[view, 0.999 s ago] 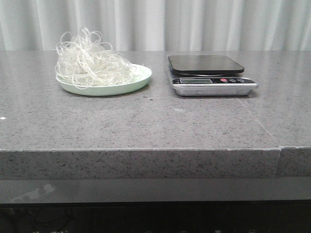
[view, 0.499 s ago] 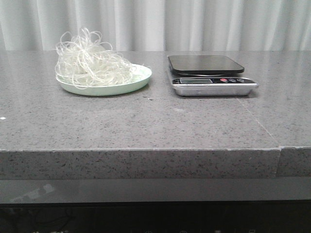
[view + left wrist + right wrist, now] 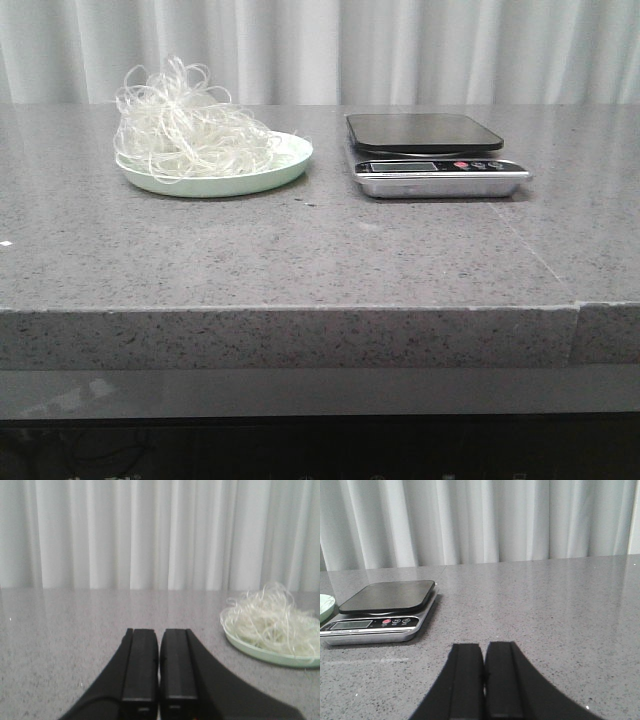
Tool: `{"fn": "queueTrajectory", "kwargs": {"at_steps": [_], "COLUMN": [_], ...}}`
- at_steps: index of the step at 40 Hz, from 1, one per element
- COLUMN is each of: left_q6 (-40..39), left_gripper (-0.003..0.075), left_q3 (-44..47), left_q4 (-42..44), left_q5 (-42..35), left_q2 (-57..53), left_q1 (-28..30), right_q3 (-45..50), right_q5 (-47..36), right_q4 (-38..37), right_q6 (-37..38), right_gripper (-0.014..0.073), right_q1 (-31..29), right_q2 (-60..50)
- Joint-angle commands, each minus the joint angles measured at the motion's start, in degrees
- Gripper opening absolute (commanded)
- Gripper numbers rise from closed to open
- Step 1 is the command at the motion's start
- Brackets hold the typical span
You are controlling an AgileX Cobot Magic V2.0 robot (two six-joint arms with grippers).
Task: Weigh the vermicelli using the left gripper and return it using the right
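nothing has moved since a second ago, so the job has not begun. the vermicelli [image 3: 190, 130] sits on the plate [image 3: 285, 168] beside the scale [image 3: 430, 150]. both grippers' fingers [image 3: 141, 665] are pressed together.

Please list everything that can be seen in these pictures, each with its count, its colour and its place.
vermicelli: one tangle, whitish and translucent, heaped on the plate
plate: one, pale green, on the left part of the table
scale: one, silver body with a black platform, on the table right of the plate, nothing on it
table: one, speckled grey stone, across the front view
curtain: one, white and pleated, behind the table
left tool: one, black, shut, low over the table, the plate ahead of it and to its right
right tool: one, black, shut, low over the table, the scale ahead of it and to its left
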Motion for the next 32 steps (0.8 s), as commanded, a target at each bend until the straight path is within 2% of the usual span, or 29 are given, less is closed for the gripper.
{"fn": "queueTrajectory", "kwargs": {"at_steps": [1,5,12,27,32], "left_q6": [-0.35,-0.35,-0.35,-0.35,-0.35], "left_gripper": [0.0155,0.0155,0.0155,0.0155,0.0155], "left_q3": [-2.01,-6.65,-17.32,-41.69,-46.53], "left_q4": [-0.04,-0.04,-0.04,-0.04,-0.04], "left_q5": [-5.23,-2.54,6.86,23.48,27.93], "left_q2": [-1.25,-1.14,1.2,15.43,20.56], "left_q1": [0.12,0.12,0.12,0.12,0.12], "right_q3": [-4.07,-8.63,-19.75,-43.37,-48.96], "right_q5": [-4.14,0.01,7.88,24.94,30.23], "right_q4": [0.02,0.02,0.02,0.02,0.02], "right_q6": [-0.01,-0.01,-0.01,-0.01,-0.01], "right_gripper": [0.0171,0.0171,0.0171,0.0171,0.0171], "right_q1": [-0.25,-0.25,-0.25,-0.25,-0.25], "right_q2": [-0.91,-0.86,2.06,19.18,25.14]}}
